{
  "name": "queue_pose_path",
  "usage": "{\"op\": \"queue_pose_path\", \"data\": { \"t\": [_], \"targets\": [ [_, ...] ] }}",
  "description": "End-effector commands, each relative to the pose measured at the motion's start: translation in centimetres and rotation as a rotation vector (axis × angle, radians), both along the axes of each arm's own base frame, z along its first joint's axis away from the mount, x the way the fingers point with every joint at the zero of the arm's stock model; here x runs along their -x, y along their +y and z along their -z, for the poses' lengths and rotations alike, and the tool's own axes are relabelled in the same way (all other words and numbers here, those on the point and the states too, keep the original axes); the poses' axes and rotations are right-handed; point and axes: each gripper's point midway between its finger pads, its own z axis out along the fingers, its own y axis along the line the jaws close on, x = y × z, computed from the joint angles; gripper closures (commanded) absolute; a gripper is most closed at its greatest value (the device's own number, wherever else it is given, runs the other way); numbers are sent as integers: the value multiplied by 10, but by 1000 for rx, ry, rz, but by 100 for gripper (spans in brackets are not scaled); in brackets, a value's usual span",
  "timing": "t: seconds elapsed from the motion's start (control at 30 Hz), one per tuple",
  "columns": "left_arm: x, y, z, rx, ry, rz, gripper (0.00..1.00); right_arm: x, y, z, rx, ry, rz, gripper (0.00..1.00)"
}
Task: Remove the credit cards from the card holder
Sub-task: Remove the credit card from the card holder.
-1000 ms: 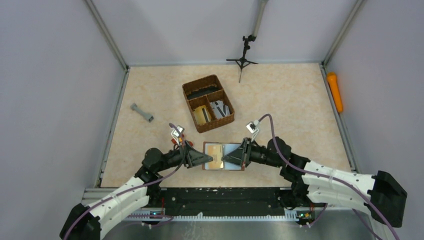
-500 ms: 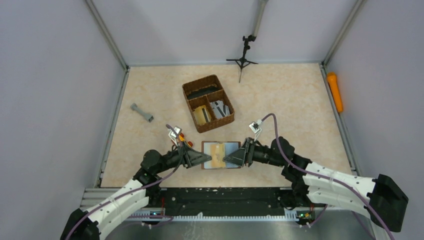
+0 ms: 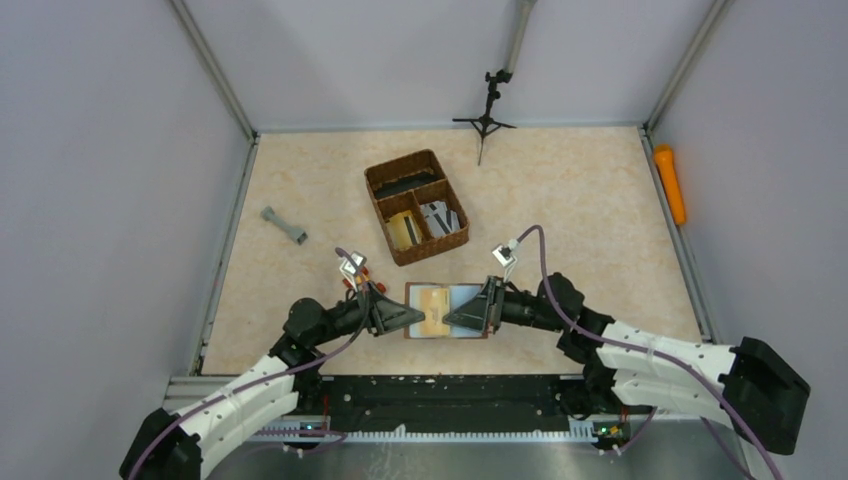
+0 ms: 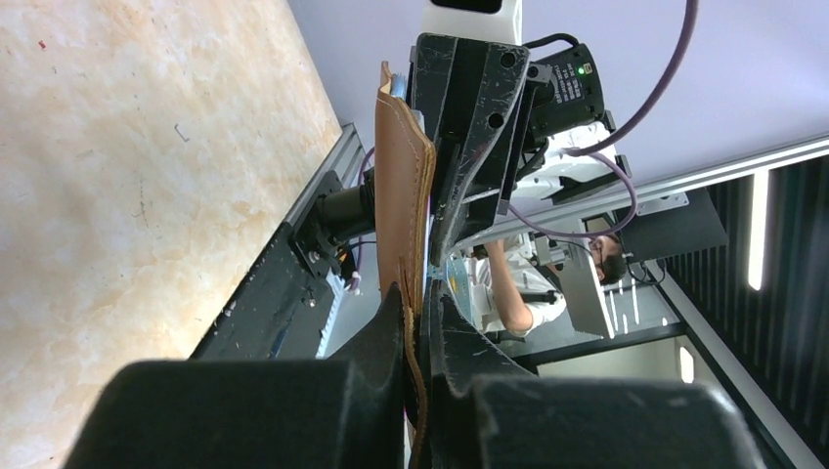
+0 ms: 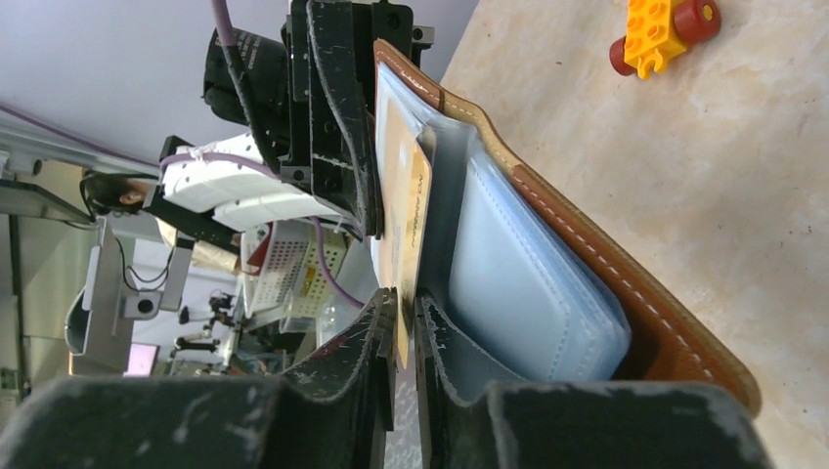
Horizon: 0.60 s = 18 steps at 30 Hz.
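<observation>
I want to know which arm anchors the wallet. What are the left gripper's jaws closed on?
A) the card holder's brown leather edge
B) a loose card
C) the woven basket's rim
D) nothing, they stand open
A: in the left wrist view the left gripper has its jaws shut on the brown leather edge of the card holder.

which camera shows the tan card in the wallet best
The right wrist view: the card sits close up in the open wallet, between the right gripper's slightly open fingers. The top view shows it only as a small tan patch. The left wrist view shows only the wallet's leather back.
</observation>
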Motion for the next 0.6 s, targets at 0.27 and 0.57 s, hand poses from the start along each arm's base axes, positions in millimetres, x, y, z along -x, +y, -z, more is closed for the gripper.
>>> {"op": "queue_pose_path", "data": {
  "t": [0.27, 0.57],
  "targets": [
    [-33, 26, 61, -363, 60, -250, 100, -49, -49, 49, 254, -20, 265, 100],
    [-34, 27, 68, -372, 81, -259, 100, -56, -45, 42, 258, -54, 237, 100]
  ]
}}
